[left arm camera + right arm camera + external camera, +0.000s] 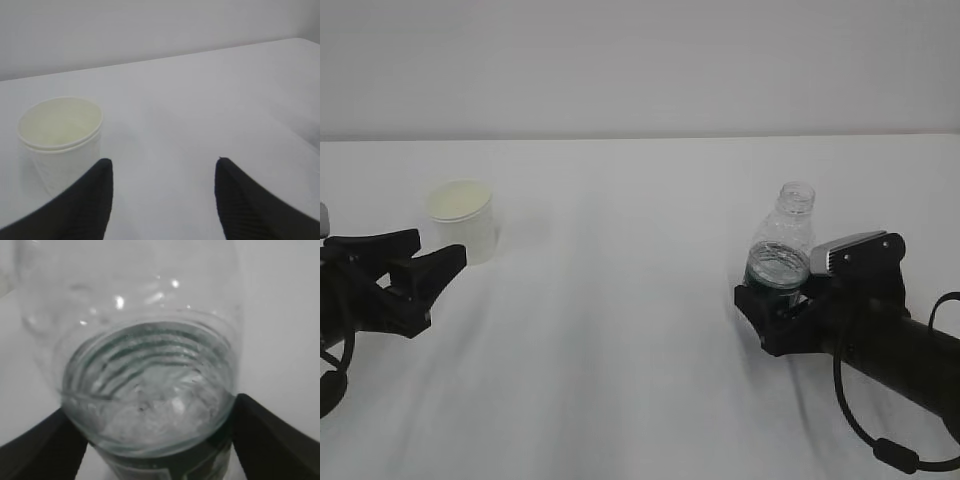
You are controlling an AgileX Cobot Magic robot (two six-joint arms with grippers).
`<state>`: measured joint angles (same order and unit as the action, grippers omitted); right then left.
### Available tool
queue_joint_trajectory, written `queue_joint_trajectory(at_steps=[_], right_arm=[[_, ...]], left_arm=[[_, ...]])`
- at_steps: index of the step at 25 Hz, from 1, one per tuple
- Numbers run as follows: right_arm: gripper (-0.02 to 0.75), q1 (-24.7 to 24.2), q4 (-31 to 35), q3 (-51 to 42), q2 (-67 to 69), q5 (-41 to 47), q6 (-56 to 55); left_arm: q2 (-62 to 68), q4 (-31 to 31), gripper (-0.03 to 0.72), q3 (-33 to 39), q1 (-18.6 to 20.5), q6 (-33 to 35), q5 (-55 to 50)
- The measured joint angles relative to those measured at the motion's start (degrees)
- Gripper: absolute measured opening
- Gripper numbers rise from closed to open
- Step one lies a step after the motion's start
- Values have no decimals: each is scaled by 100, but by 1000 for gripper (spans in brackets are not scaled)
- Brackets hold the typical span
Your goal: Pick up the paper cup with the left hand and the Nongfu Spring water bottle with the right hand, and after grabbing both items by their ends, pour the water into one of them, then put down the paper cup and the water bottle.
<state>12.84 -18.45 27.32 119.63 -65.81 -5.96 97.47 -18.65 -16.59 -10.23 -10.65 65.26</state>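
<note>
The white paper cup (462, 218) stands upright at the far left, its cream inside showing. My left gripper (438, 250) is open just in front of it. In the left wrist view the cup (60, 145) sits behind the left finger, outside the gap of the gripper (163, 162), which holds only bare table. The capless Nongfu Spring water bottle (782, 245) stands upright at the right with water (778, 272) in its lower part. My right gripper (778, 295) has its wide-spread fingers on either side of the bottle's green-labelled lower body. Seen from the right wrist, the bottle (150, 365) fills the gap of the gripper (152, 407).
The white table (620, 350) stretches between the two arms, bare from the cup to the bottle, and ends at a pale wall behind. The right arm's black cable (895, 455) loops down near the front right corner.
</note>
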Motion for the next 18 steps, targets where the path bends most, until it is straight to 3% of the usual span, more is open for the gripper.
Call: queue_joint_trajectory(at_steps=[18], right_arm=[[661, 0, -5, 332, 106, 0, -64]], left_arm=[[0, -9, 461, 0, 0, 25, 11]])
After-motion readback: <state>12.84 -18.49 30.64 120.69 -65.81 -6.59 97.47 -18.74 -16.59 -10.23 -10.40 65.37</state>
